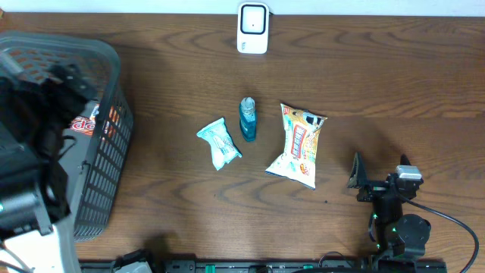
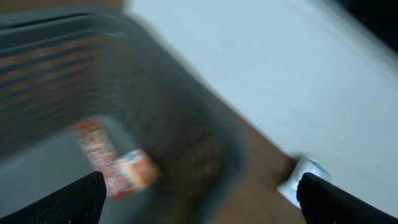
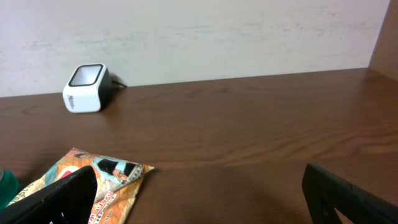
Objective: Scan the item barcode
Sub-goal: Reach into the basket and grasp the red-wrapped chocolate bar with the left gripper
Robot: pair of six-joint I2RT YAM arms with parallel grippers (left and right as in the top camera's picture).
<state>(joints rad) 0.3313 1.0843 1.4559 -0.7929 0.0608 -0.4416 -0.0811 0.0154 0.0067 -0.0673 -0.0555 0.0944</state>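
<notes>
The white barcode scanner (image 1: 252, 28) stands at the table's far edge and is also visible in the right wrist view (image 3: 86, 88). An orange snack bag (image 1: 298, 145), a blue bottle (image 1: 248, 119) and a teal packet (image 1: 220, 142) lie mid-table. My right gripper (image 3: 196, 190) is open and empty, low over the table to the right of the snack bag (image 3: 102, 183). My left gripper (image 2: 199, 196) is open and empty above the grey basket (image 2: 186, 112). Its view is blurred and shows a red-orange packet (image 2: 115, 165) on the basket floor.
The grey mesh basket (image 1: 110, 163) fills the left side of the table, with my left arm (image 1: 34, 121) over it. A pale wall runs behind the scanner. Bare brown table lies between the snack bag and the right arm's base (image 1: 402, 227).
</notes>
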